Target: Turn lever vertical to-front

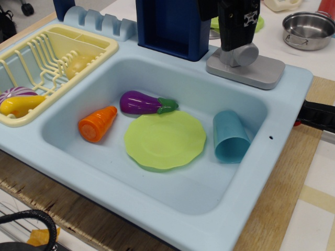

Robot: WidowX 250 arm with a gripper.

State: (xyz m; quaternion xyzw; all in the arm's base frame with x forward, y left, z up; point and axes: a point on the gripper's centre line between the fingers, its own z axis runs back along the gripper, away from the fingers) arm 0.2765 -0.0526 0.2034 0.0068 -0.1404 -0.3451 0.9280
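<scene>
The grey lever [242, 55] stands on its flat rectangular grey base [264, 73] on the back rim of the light blue toy sink [157, 209], right of the middle. Its short round-ended stub points toward the front, out from under the gripper. My black gripper [238, 36] comes down from the top edge directly onto the lever's post and covers the post's upper part. Its fingers merge into one dark shape, so I cannot tell how they stand.
In the basin lie an orange carrot [97, 124], a purple eggplant [141, 103], a green plate [165, 139] and a blue cup [229, 137] on its side. A dark blue block [172, 26] stands left of the lever. A yellow dish rack [52, 63] is left, a steel pot [309, 29] at the back right.
</scene>
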